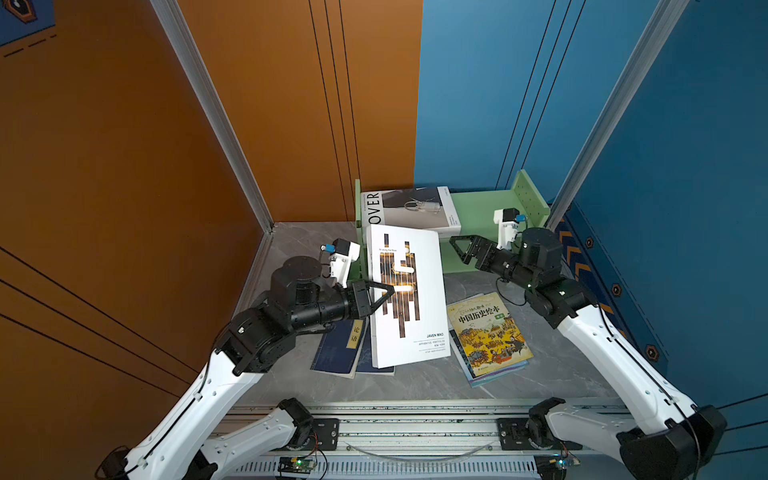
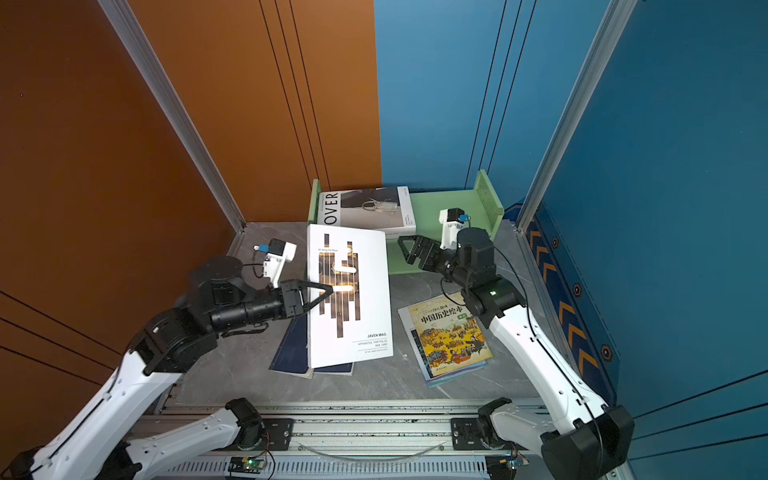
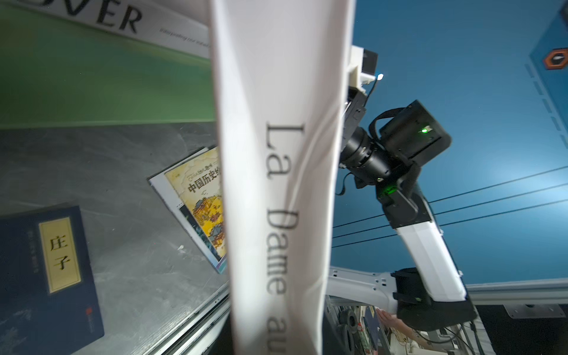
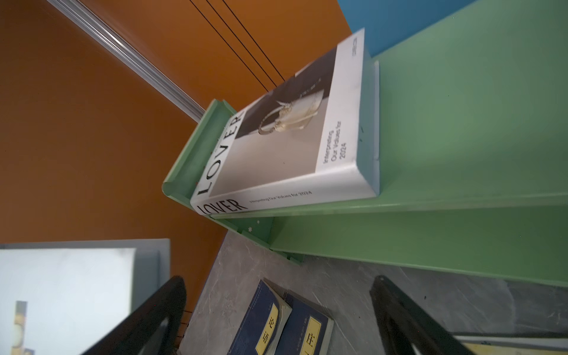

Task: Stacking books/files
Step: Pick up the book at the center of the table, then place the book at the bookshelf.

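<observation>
The left gripper pinches the long edge of the white book with brown-black bars. This big, flat, shiny book hangs tilted above the grey stone-look table. Its far end covers part of the thick white "LOVER" book, and I cannot tell if they touch. That book lies flat on the smooth green shelf. The right gripper is spread wide and holds nothing.

Two navy yellow-labelled books lie on the table, partly hidden under the held book. One yellow picture book lies on one thin light-blue book, and the blue edge and a white and dark strip of its cover peek out.
</observation>
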Controlling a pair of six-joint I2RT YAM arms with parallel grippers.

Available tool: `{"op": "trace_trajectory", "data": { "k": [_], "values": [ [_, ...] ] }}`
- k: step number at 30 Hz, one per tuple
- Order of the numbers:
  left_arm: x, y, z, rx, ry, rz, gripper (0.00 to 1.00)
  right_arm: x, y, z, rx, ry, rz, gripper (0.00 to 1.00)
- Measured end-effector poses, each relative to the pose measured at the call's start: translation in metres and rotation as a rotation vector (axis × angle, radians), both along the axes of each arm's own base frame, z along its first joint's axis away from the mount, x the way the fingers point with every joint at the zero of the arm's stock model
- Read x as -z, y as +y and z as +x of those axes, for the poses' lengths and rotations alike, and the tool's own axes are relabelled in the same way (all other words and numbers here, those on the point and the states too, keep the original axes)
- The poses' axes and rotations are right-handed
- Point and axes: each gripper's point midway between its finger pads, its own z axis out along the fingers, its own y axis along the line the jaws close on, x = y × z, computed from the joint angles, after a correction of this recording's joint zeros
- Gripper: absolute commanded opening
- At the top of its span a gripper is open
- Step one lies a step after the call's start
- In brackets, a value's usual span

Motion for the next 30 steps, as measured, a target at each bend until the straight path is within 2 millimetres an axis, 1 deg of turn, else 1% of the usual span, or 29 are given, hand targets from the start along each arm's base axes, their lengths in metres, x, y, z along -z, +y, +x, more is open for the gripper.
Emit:
{"op": "trace_trajectory", "data": {
  "k": [2,3,4,6,7,8,10,12,14,15,17,18,20,23,25,30],
  "values": [
    [-0.028,0.005,-0.003,0.007,-0.061,-0.032,0.19,-0.018,-0.008,-0.003,0.008,-0.041,0.03,1.0],
    [-0.042,0.007,-0.003,0.004,-0.097,-0.048,0.17,-0.025,-0.011,-0.003,0.013,-0.059,0.046,1.0],
    [-0.052,0.008,-0.002,-0.001,-0.129,-0.062,0.17,-0.032,-0.013,-0.004,0.016,-0.077,0.06,1.0],
    [-0.072,0.007,0.004,-0.011,-0.195,-0.095,0.21,-0.043,-0.015,-0.004,0.016,-0.104,0.096,1.0],
    [-0.079,0.007,0.008,-0.015,-0.222,-0.109,0.21,-0.048,-0.016,-0.004,0.015,-0.115,0.114,1.0],
    [-0.086,0.005,0.014,-0.024,-0.247,-0.123,0.2,-0.054,-0.015,-0.003,0.01,-0.13,0.14,1.0],
    [-0.097,0.0,0.033,-0.051,-0.286,-0.142,0.18,-0.062,-0.012,-0.004,-0.004,-0.151,0.188,1.0],
    [-0.106,-0.005,0.059,-0.098,-0.329,-0.165,0.17,-0.065,-0.011,-0.004,-0.014,-0.166,0.231,1.0],
    [-0.106,-0.011,0.09,-0.152,-0.353,-0.179,0.16,-0.066,-0.009,-0.003,-0.023,-0.179,0.271,1.0],
    [-0.102,-0.012,0.107,-0.183,-0.351,-0.187,0.16,-0.064,-0.008,-0.003,-0.03,-0.183,0.288,1.0],
    [-0.096,-0.013,0.133,-0.23,-0.344,-0.206,0.16,-0.061,-0.004,-0.005,-0.045,-0.185,0.323,1.0],
    [-0.095,-0.013,0.145,-0.254,-0.341,-0.225,0.16,-0.061,0.001,-0.006,-0.06,-0.186,0.341,1.0],
    [-0.094,-0.014,0.164,-0.286,-0.34,-0.267,0.16,-0.066,0.014,-0.012,-0.102,-0.198,0.375,1.0],
    [-0.098,-0.015,0.179,-0.315,-0.343,-0.342,0.16,-0.072,0.039,-0.02,-0.173,-0.218,0.411,1.0],
    [-0.102,-0.016,0.186,-0.324,-0.339,-0.385,0.16,-0.071,0.052,-0.02,-0.198,-0.207,0.422,1.0],
    [-0.107,-0.017,0.202,-0.324,-0.319,-0.492,0.16,-0.074,0.076,0.0,-0.208,-0.15,0.448,0.98]
  ]
}}
